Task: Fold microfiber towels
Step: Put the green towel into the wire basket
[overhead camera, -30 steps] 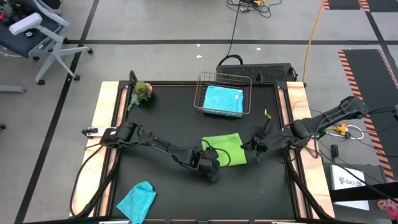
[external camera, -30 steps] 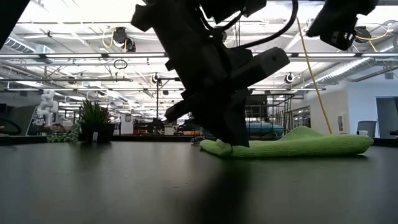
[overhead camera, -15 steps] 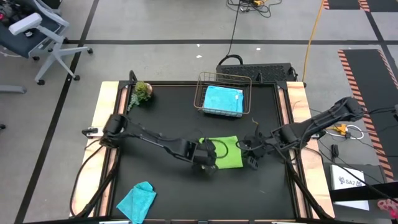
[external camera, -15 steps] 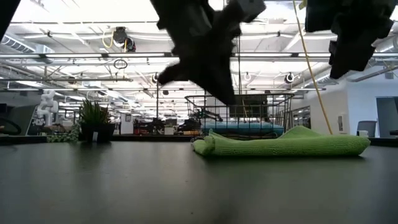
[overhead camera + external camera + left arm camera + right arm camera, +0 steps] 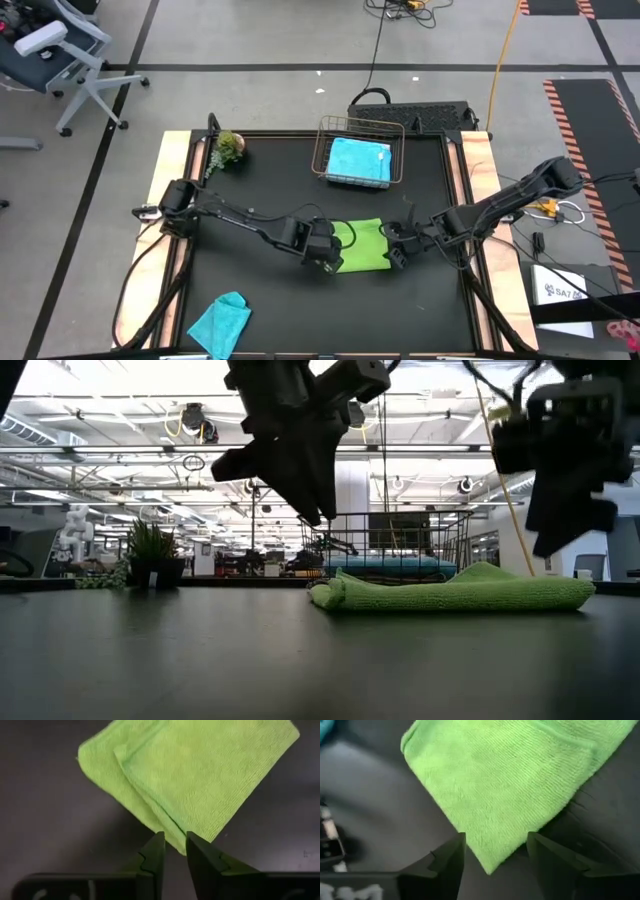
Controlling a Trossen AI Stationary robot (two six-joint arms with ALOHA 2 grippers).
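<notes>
The lime green towel lies folded flat on the black table, several layers showing at its edge. My left gripper hangs above the towel's left corner, its fingers a narrow gap apart with nothing between them. My right gripper stands wide open just above the towel's right corner, clear of it in the low view. A teal towel lies crumpled at the near left. A sky blue towel lies in the wire basket.
A small potted plant stands at the far left corner. The wire basket stands at the far middle, behind the green towel in the low view. Bare black table lies to the left and near side of the green towel.
My left gripper has risen off the green towel's left end, well clear of the table, and the towel now lies flat. My right gripper has come down from high above toward the towel's right end, shifting a little toward the table's left.
</notes>
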